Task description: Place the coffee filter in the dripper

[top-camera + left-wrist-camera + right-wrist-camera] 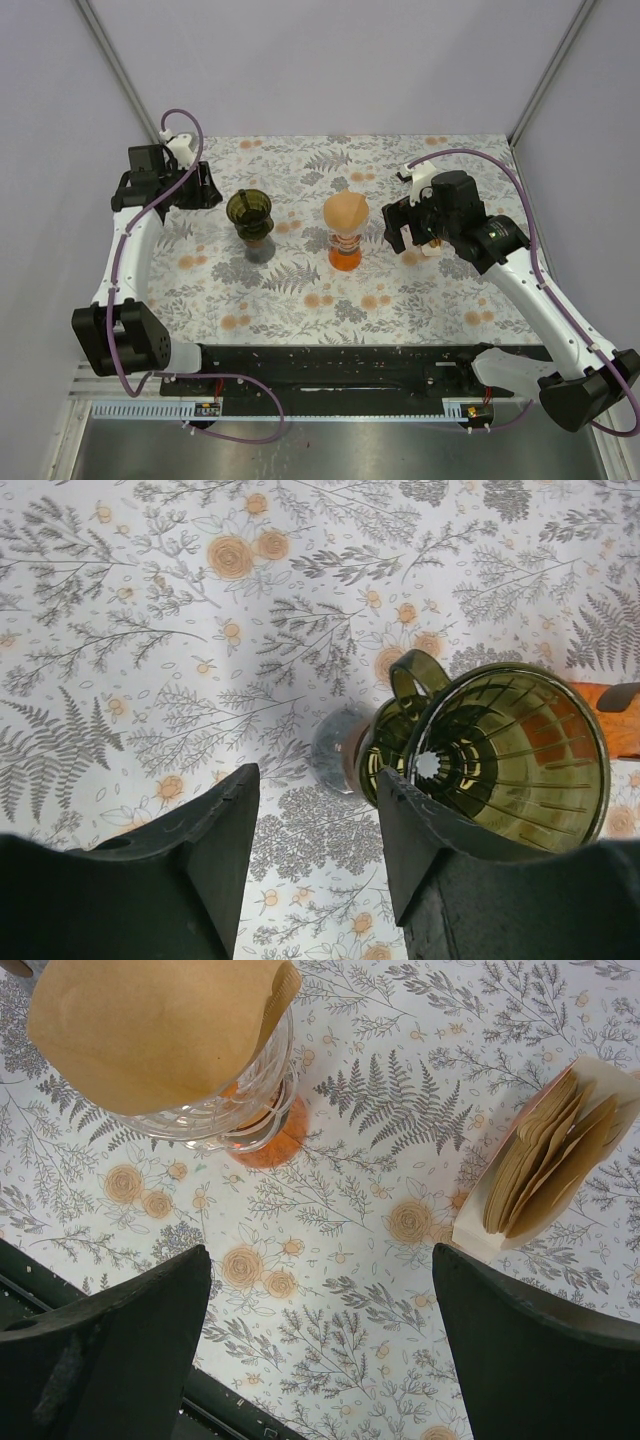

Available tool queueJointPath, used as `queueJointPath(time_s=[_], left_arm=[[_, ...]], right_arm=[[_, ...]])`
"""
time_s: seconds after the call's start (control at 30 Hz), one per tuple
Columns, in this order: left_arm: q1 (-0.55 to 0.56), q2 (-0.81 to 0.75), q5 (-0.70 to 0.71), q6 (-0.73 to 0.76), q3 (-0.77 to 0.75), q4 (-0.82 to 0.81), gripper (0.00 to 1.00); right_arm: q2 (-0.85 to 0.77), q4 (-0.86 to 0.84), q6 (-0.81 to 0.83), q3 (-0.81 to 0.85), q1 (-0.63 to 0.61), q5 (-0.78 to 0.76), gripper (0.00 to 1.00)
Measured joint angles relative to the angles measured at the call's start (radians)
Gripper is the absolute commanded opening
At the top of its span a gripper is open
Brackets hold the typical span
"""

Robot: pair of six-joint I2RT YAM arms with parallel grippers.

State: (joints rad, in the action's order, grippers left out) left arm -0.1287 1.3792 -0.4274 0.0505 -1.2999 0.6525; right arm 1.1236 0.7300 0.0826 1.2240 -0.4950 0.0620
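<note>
The coffee filter (150,1030) sits in the clear dripper (235,1100), upper left of the right wrist view. The right tool (320,1260) therefore hangs apart, empty. The left tool (318,775), likewise apart, hovers beside the green dripper (500,750).

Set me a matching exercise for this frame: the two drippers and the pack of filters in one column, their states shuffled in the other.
Things
1. green dripper
2. clear dripper
3. pack of filters

States
A. on the table, apart from both drippers
B. empty, nothing inside
C. topped by a brown filter

Pairs: 1-B, 2-C, 3-A.
</note>
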Motion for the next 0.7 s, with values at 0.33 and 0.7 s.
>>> queueJointPath(time_s=[0.33, 0.7], left_arm=[[-0.041, 0.02, 0.097, -0.095, 0.04, -0.082, 0.47], [-0.034, 0.308, 0.023, -0.174, 0.056, -0.133, 0.45]], right_arm=[[0.0, 0.0, 0.0, -0.002, 0.0, 0.001, 0.99], [-0.003, 0.0, 0.0, -0.009, 0.0, 0.002, 0.99]])
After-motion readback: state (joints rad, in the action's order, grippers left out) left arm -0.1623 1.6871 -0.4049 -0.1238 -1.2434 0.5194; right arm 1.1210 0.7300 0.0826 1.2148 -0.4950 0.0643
